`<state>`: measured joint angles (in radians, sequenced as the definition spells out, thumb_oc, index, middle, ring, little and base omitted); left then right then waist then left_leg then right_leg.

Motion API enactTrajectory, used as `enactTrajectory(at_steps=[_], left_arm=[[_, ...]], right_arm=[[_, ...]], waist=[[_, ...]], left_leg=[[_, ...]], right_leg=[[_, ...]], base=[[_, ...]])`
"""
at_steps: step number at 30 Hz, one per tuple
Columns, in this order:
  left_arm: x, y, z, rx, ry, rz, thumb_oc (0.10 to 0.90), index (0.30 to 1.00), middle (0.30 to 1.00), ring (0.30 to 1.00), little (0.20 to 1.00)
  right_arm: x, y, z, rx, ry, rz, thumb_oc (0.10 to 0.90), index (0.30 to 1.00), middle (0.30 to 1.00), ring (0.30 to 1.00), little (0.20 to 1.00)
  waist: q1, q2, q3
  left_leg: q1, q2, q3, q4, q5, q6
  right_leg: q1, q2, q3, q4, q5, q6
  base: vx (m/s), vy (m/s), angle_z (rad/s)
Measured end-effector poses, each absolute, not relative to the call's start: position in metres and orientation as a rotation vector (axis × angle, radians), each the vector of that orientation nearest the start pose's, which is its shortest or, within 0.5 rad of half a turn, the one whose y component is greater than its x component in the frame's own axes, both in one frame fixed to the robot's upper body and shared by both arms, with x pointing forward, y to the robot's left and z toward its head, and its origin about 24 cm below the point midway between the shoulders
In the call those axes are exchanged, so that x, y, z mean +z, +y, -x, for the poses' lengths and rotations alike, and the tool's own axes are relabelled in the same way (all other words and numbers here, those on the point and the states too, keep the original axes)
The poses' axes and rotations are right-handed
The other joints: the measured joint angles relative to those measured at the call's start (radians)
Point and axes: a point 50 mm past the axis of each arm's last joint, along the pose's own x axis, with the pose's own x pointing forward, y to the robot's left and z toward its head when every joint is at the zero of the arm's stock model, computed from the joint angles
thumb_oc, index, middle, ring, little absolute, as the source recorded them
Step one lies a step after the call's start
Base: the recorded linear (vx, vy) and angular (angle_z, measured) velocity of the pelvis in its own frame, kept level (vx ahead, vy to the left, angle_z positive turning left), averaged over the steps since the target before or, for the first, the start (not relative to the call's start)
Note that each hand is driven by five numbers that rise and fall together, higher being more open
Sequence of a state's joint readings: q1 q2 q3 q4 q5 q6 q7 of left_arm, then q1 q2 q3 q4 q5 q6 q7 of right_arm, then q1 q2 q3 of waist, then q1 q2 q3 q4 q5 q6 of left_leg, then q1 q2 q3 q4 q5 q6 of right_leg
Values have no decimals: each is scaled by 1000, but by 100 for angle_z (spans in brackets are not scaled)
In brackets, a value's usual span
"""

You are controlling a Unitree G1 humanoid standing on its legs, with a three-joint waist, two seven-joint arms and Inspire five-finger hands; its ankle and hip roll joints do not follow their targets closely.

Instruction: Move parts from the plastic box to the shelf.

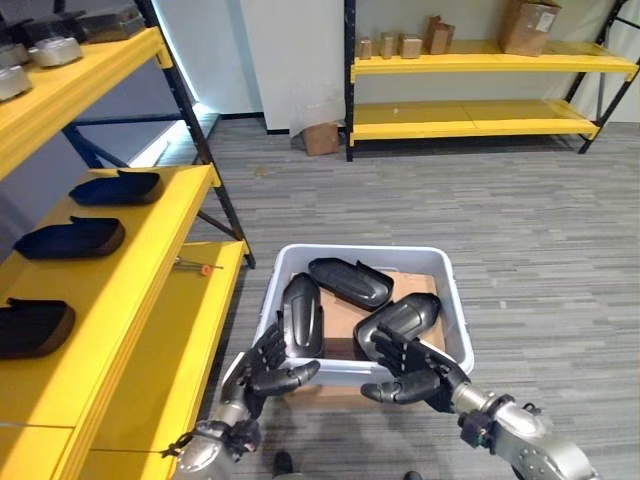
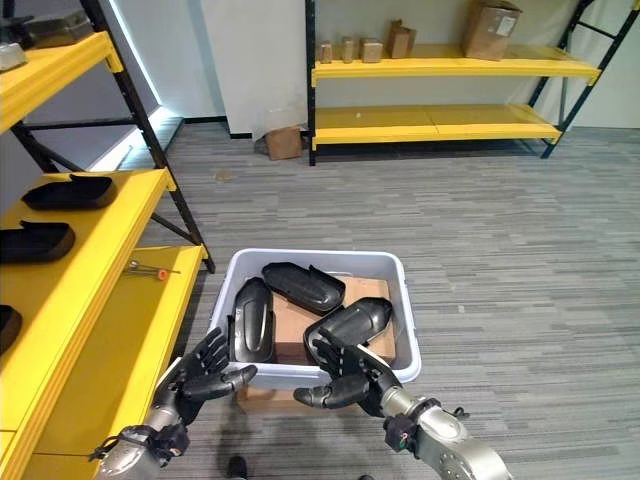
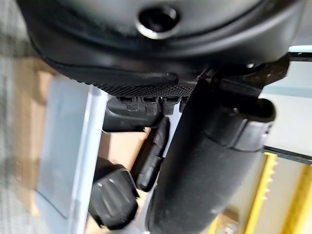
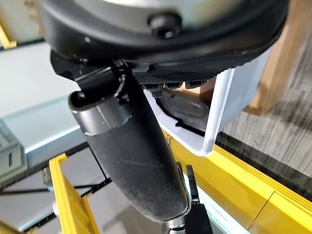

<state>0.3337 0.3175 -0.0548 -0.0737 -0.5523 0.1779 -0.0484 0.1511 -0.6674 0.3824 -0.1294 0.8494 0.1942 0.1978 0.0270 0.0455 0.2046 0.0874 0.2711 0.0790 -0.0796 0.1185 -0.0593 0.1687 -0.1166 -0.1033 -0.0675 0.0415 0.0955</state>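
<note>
A pale grey plastic box [image 1: 360, 252] stands on a cardboard box with three black moulded parts on cardboard inside: one at the left [image 1: 302, 312], one at the back [image 1: 350, 282], one at the right [image 1: 400, 320]. My left hand [image 1: 268, 372] is open, fingers spread, at the box's near left rim beside the left part. My right hand [image 1: 415, 372] is open over the near rim, its fingers reaching the near end of the right part [image 2: 350, 322]. The box wall [image 3: 63, 146] and a part [image 3: 114, 197] show past my left hand.
A yellow shelf [image 1: 190, 200] runs along my left, with black parts [image 1: 118, 187], [image 1: 72, 238], [image 1: 35, 328] on it. A small screwdriver [image 1: 195, 266] lies on its lower board. A far yellow rack [image 1: 480, 62] holds cardboard boxes; a small carton [image 1: 321, 137] sits on the floor.
</note>
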Motion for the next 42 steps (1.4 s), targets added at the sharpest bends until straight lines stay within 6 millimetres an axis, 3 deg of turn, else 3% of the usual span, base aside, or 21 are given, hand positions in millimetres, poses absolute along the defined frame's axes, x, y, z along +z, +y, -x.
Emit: enactTrajectory(at_steps=[7,14,23,30,36,42], left_arm=[[-1,192,-191,-47,356,307,900,1000,1000,1000,1000],[24,177,-234,-82,224,328,900,1000,1000,1000,1000],[22,175,-240,-78,227,302,900,1000,1000,1000,1000],[15,177,-261,-62,256,253,900,1000,1000,1000,1000],[9,186,-269,-1,281,185,900,1000,1000,1000,1000],[15,195,-293,69,266,152,900,1000,1000,1000,1000]], right_arm=[[18,-156,-205,517,408,-327,900,1000,1000,1000,1000],[18,-145,-239,450,366,-352,900,1000,1000,1000,1000],[26,-136,-249,448,318,-298,900,1000,1000,1000,1000],[26,-123,-261,426,301,-299,900,1000,1000,1000,1000],[27,-128,-271,372,282,-260,900,1000,1000,1000,1000],[34,-125,-278,341,245,-288,900,1000,1000,1000,1000]], waist=[[2,-9,8],[-4,-14,10],[-24,-17,32],[-25,-18,90],[-23,-29,170],[-24,-49,295]], left_leg=[[-1,-11,0,0,-2,-3],[-2,-12,4,0,-3,-9],[-19,-14,14,0,5,-35],[-50,-13,12,0,15,-53],[-85,-13,11,0,24,-67],[-89,-11,13,0,34,-81]], right_leg=[[-1,-7,3,-1,1,1],[-5,-11,8,-2,1,2],[-21,-10,12,-16,14,14],[-50,-11,12,-17,26,14],[-88,-11,12,-16,40,16],[-93,-10,13,-17,52,15]], base=[[8,9,0],[17,6,0],[11,8,-2],[-16,4,-1],[-50,-1,-1],[-23,-9,-2]])
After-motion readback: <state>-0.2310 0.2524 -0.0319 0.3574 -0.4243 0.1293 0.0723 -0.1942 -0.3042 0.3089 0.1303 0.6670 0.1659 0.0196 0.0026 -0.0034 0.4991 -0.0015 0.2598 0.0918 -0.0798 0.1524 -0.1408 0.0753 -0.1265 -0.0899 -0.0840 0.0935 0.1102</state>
